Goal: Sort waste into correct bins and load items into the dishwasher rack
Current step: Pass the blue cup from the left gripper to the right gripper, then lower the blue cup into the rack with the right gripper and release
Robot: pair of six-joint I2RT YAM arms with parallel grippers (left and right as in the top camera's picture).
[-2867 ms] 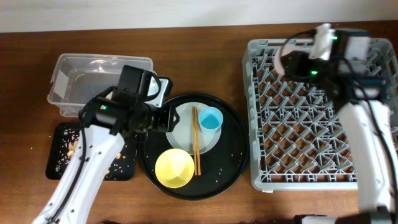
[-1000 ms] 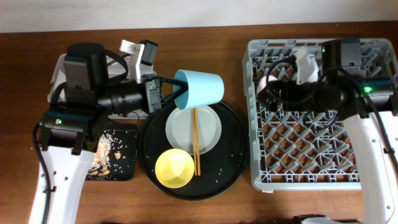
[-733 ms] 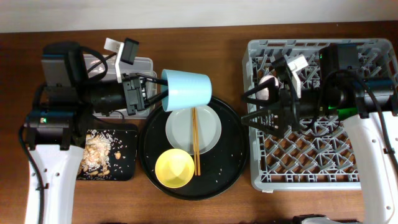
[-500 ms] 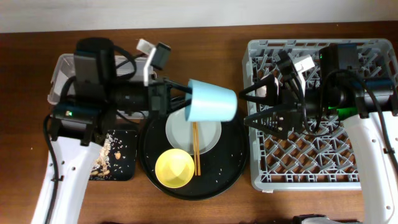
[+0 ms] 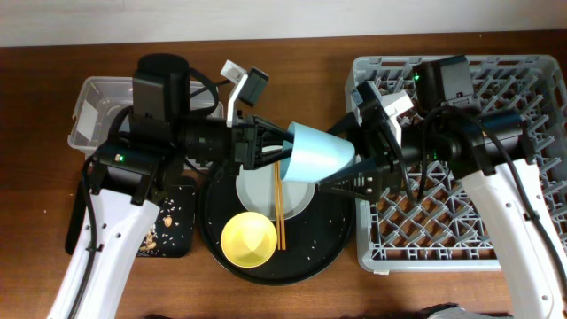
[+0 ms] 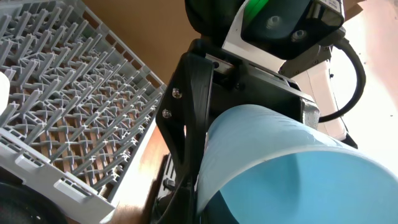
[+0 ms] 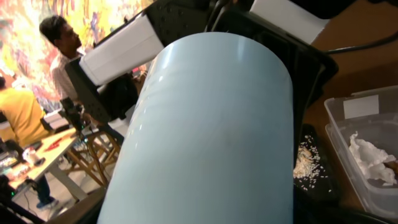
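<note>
Light-blue is the thing that matters at this moment: the light-blue cup (image 5: pixel 321 153) hangs in the air above the round black tray (image 5: pixel 332 230), between the two arms, and touches nothing below it. It lies on its side, with the long axis running almost straight from left to right across the table. The left gripper (image 5: pixel 270 146) is clenched on the rim end, and the left wrist view looks partly into the mouth of the cup (image 6: pixel 280 162), so the closed base points away, toward the right arm. The right gripper (image 5: pixel 335 159) meets that base end with its fingers spread apart, one on each side of the cup wall; the middle of the right wrist view is filled by the outer wall (image 7: pixel 205 124). Whether these fingers already touch the wall I cannot tell. I judge this to be a handover, because the dishwasher rack (image 5: pixel 461 230) stands on the right side, nearer to the right arm. The coming move depends on the right fingers closing across the short width of the cup, near the base, before the left ones let go; if they press too near the end, the smooth wall may slip out. The plate (image 5: pixel 252 190), chopsticks (image 5: pixel 280 217) and yellow bowl (image 5: pixel 247 239) wait on the tray.
</note>
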